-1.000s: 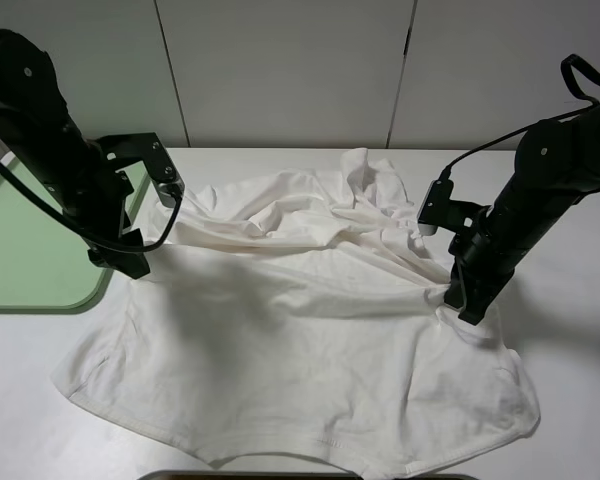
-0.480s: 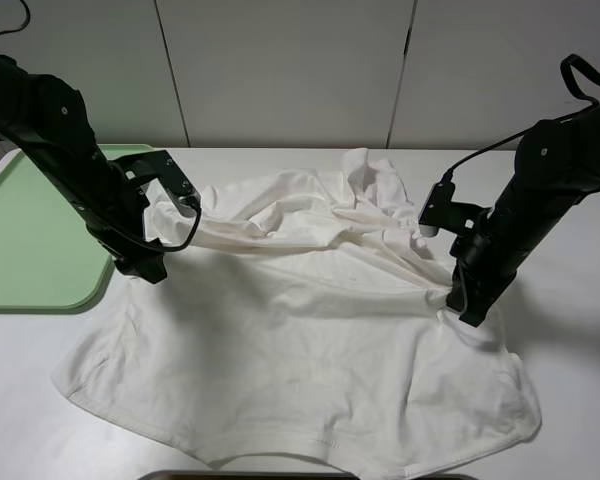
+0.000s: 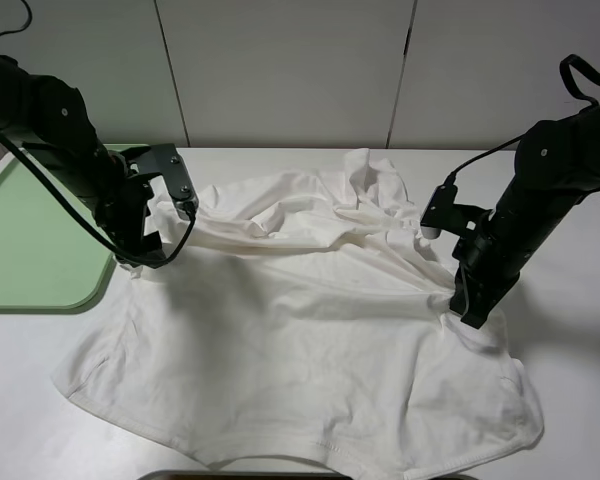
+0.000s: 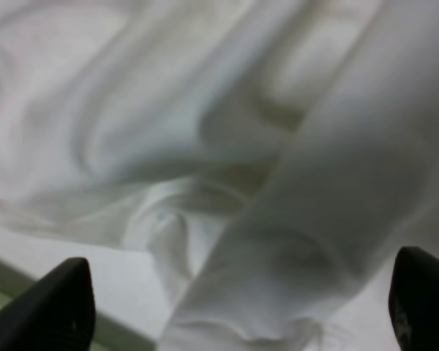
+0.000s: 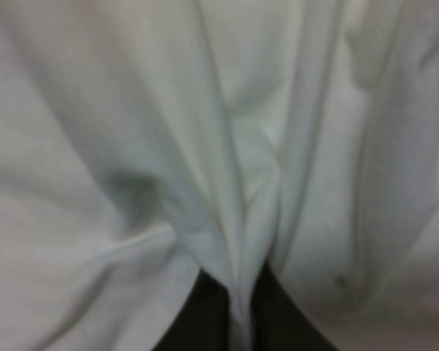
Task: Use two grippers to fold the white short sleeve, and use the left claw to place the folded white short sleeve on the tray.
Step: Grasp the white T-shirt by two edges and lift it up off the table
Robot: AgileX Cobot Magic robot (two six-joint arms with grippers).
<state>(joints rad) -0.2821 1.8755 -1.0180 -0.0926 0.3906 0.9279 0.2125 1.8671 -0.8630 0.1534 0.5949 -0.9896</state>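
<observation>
The white short sleeve (image 3: pixel 300 330) lies spread and wrinkled on the white table, its upper part bunched toward the back. My left claw (image 3: pixel 140 262) is at the shirt's left edge beside the tray (image 3: pixel 30 250). In the left wrist view (image 4: pixel 241 307) its jaws are wide open with a fold of cloth (image 4: pixel 278 219) lying between them. My right gripper (image 3: pixel 470 316) is at the shirt's right edge. In the right wrist view (image 5: pixel 238 314) it is shut on a pinched fold of the shirt (image 5: pixel 227 183).
The pale green tray lies at the table's left edge, bare where it shows. A white panelled wall (image 3: pixel 300 70) stands behind the table. A dark object (image 3: pixel 310 476) shows at the front edge. Bare table (image 3: pixel 570 350) lies right of the shirt.
My left arm has swung in toward the shirt's left edge and settled its open claw over the cloth there. My right gripper has stayed put, holding the right edge.
</observation>
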